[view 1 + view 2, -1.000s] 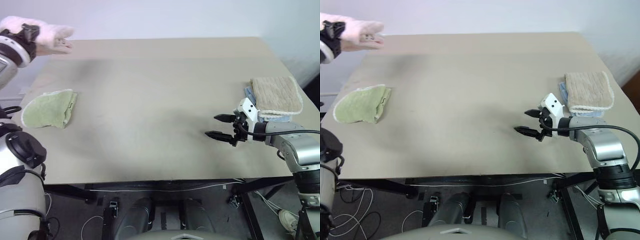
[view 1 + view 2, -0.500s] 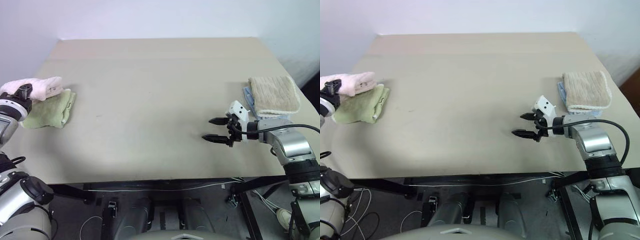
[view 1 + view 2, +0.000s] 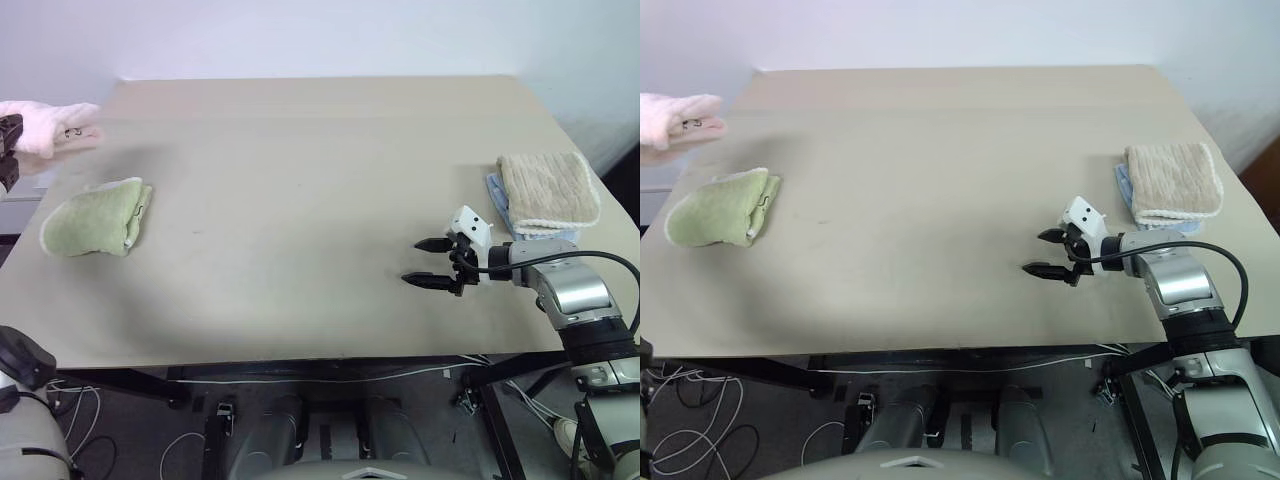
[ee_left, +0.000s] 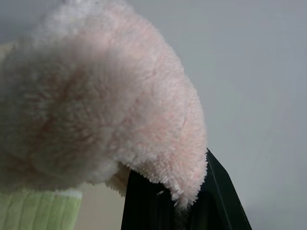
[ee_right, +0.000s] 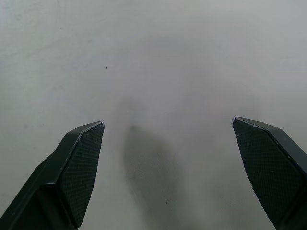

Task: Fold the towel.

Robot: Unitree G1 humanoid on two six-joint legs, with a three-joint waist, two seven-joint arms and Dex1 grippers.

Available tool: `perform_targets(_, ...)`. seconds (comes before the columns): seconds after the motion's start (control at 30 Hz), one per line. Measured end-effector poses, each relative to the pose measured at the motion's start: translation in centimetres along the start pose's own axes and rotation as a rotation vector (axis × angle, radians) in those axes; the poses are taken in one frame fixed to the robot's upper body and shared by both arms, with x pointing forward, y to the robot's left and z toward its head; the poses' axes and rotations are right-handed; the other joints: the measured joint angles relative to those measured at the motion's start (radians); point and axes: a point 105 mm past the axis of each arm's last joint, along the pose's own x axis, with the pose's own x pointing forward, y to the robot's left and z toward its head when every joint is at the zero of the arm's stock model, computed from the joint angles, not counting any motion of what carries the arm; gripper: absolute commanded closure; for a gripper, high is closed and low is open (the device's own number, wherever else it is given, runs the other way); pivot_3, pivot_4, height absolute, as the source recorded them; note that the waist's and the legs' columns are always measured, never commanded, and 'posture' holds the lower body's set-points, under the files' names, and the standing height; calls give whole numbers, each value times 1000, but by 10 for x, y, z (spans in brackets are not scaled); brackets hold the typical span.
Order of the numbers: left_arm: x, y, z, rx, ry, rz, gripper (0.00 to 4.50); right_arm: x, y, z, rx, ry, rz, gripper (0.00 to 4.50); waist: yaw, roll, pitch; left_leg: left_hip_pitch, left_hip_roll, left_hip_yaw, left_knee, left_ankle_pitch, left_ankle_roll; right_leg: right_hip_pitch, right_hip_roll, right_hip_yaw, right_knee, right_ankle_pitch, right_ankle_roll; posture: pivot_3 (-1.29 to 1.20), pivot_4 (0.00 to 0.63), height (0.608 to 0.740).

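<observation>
Left tool clamps the bunched pink towel aloft.

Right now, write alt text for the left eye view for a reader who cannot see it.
The left claw holds a bunched pale pink towel in the air at the table's far left corner. A folded light green towel lies on the table just nearer than it. At right, the open, empty right claw hovers near a folded beige towel.
</observation>
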Motion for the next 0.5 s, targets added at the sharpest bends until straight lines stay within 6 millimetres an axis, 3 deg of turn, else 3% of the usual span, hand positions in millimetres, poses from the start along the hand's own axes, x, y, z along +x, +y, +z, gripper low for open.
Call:
perform_targets(0.1, 0, 9, -8, 23, 49, -13, 4451, 0, 1, -2, 3, 5, -1, 0, -4, 0, 0, 0, 0, 0, 0, 0, 0, 0, 0, 0, 0, 0, 0, 0, 150, 740)
perform_targets(0.23, -17, 30, -11, -14, 51, -10, 4451, -4, 4, -9, 16, 12, -7, 0, -20, 0, 0, 0, 0, 0, -1, 0, 0, -1, 0, 1, 0, 0, 0, 0, 150, 740)
perform_targets(0.43, -57, 92, -42, -59, 72, 146, 4451, -8, 3, -12, 29, 12, -29, 0, -24, 1, 0, 0, 0, 3, -2, 0, 0, -2, 0, 6, 4, 0, 0, 0, 150, 740)
perform_targets(0.5, -64, 103, -51, -82, 78, 174, 4451, -9, 2, -11, 27, 13, -31, 0, -19, 0, 0, 0, 1, 2, 0, 0, 0, -3, 0, 6, 5, 0, 0, 0, 150, 740)
